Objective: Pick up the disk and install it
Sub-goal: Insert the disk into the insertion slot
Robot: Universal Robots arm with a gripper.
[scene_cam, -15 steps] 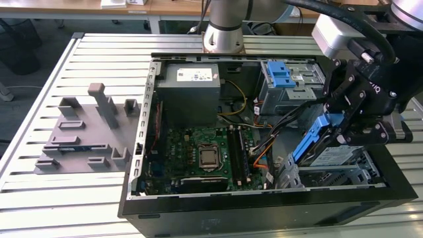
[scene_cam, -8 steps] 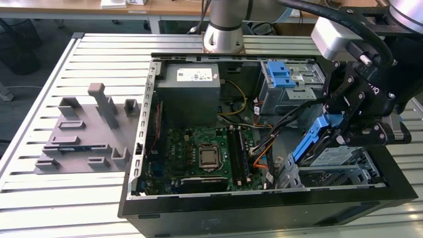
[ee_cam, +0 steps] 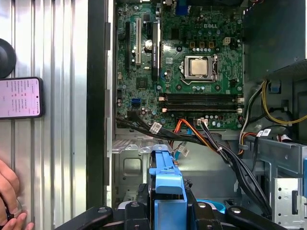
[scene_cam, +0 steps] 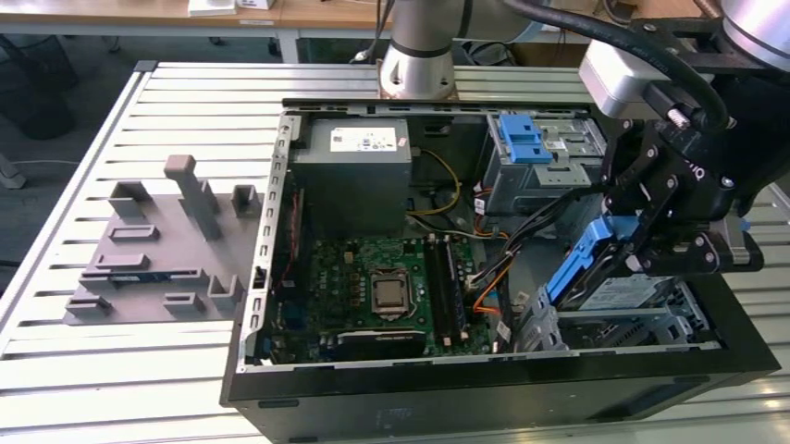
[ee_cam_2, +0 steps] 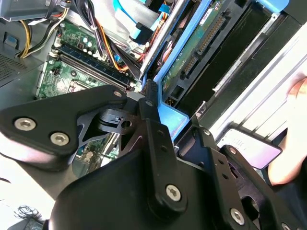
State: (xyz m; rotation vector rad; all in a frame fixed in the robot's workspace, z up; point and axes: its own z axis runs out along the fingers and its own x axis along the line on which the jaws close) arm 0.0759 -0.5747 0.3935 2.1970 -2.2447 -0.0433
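Observation:
The disk (scene_cam: 613, 292) is a silver drive with blue carrier rails (scene_cam: 578, 266). It hangs tilted over the metal bay at the front corner of the open computer case (scene_cam: 494, 393), on the exterior view's right. My gripper (scene_cam: 645, 248) is shut on the disk's upper end. In the first wrist view the blue end tab (ee_cam: 166, 176) sticks out between the black fingers (ee_cam: 201, 213). The second wrist view shows the disk's green circuit-board underside (ee_cam_2: 192, 52) and the blue rail (ee_cam_2: 169, 120) clamped in the gripper (ee_cam_2: 163, 122).
Inside the case are the motherboard (scene_cam: 376, 287), a grey power supply (scene_cam: 351, 171), a drive cage with two blue tabs (scene_cam: 531, 146) and orange and black cables (ee_cam: 192, 136). A grey fixture (scene_cam: 161, 250) lies on the slatted table. A phone (ee_cam: 19, 98) and a person's hand (ee_cam: 9, 199) are beside the case.

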